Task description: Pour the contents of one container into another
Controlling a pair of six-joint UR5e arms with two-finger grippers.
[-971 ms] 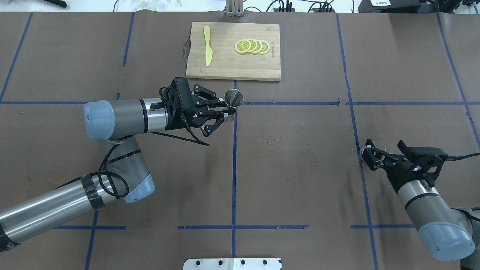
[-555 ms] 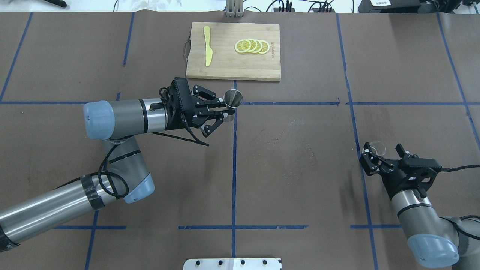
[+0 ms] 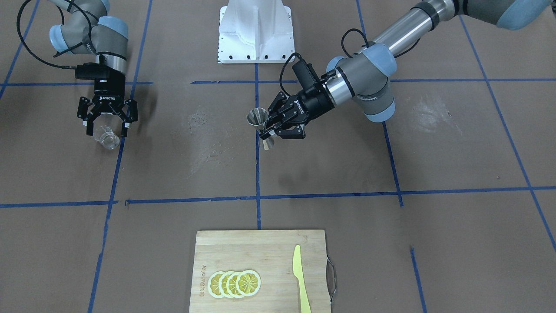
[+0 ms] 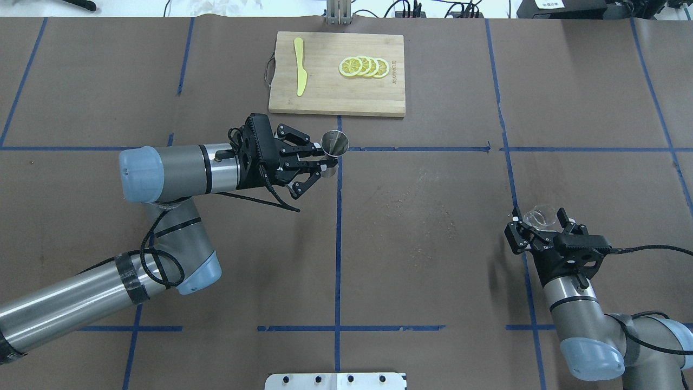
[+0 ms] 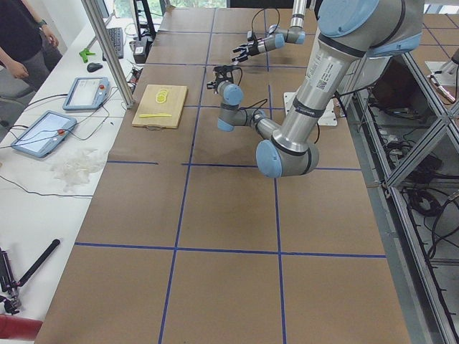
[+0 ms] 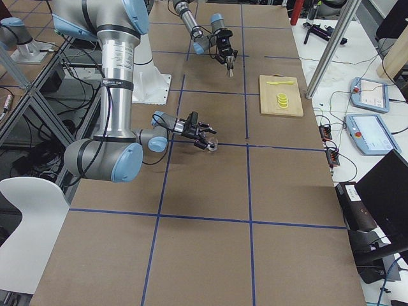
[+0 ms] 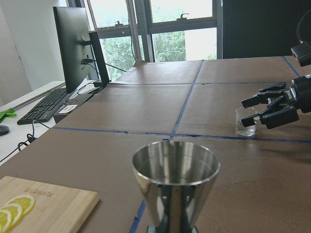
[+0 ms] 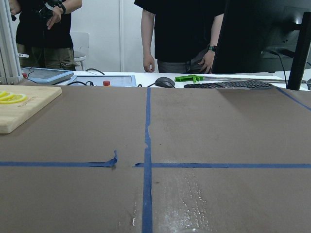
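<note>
Brown paper table (image 4: 433, 244) with blue tape lines. Left gripper (image 4: 326, 160) near middle of table, jaws clamped on thin waist of metal jigger (image 4: 335, 142). Jigger upright, open end up, near edge of wooden board (image 4: 335, 97). Right gripper (image 4: 539, 221) well apart, at right side of table, jaws apart, one on each side of glass cup (image 4: 540, 215). Cup upright on table. Lemon slices (image 4: 364, 66) and yellow knife (image 4: 299, 66) lie on board, well away from both grippers
</note>
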